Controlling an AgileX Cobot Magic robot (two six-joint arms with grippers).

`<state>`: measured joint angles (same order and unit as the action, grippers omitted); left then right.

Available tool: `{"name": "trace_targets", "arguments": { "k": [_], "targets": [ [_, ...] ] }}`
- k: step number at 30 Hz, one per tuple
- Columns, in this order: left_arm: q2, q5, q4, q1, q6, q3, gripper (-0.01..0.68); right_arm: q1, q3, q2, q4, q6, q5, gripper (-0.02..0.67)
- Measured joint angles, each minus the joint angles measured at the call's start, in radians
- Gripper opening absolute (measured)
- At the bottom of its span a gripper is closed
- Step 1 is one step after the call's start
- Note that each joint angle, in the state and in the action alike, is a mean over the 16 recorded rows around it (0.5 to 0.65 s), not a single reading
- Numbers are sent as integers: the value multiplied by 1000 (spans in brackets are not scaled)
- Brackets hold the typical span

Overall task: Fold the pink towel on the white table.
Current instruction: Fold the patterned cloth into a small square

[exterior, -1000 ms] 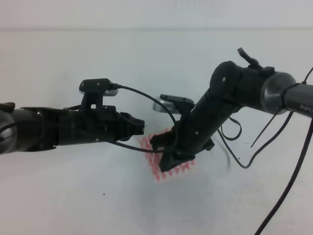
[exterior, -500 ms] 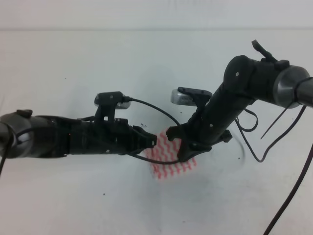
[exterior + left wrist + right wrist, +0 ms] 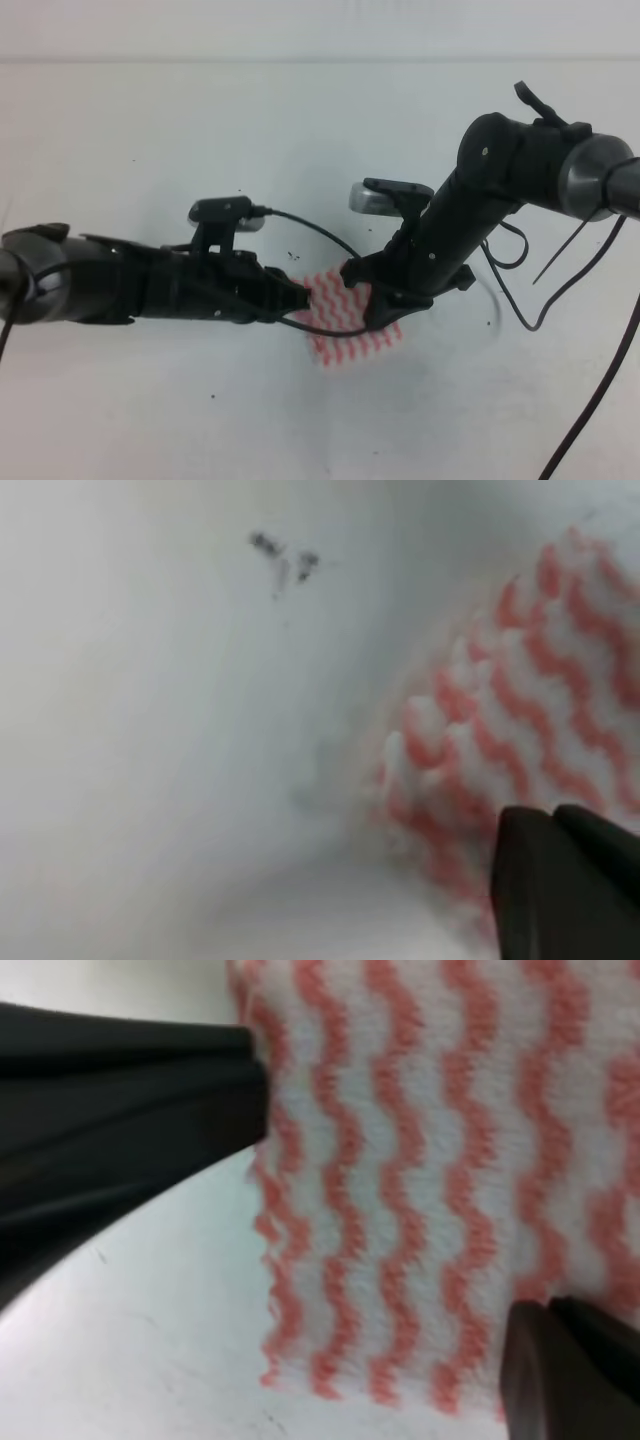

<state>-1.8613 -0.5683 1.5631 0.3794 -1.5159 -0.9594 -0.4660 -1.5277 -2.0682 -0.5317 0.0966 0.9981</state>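
Since both arms crowd the cloth, the relation that matters is which edge each pincer faces. Left pincer (image 3: 300, 292): reaches in level from the left, tip at the left edge of the pink towel (image 3: 350, 330); towel lies just right of it. Left wrist view shows one dark finger (image 3: 565, 880) at the towel's (image 3: 510, 740) edge; whether the tips are spread or pressed together, cannot tell. Towel: small, roughly square patch flat on the white worktop (image 3: 150, 400), centre of scene, slightly tilted; no clear long axis. Whether it is already doubled over, cannot tell. Right pincer (image 3: 368, 300): comes down from the far right over the towel's far-right part, covering it. Right wrist view shows towel (image 3: 400, 1180) directly below, one fingertip (image 3: 570, 1360) on it; grip state cannot tell. Judgement: both equally near; each has its own side.
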Motion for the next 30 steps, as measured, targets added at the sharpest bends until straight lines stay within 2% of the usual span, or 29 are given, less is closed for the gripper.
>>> {"name": "trace_targets", "arguments": {
  "k": [9, 17, 30],
  "targets": [
    [46, -32, 7, 0, 10, 0, -2, 0, 0, -1, 2, -9, 0, -18],
    [-1, -63, 23, 1, 1, 0, -2, -1, 0, -3, 4, -14, 0, -18],
    [-38, -22, -79, 1, 70, 0, -2, 1, 0, -3, 19, -15, 5, -18]
  ]
}}
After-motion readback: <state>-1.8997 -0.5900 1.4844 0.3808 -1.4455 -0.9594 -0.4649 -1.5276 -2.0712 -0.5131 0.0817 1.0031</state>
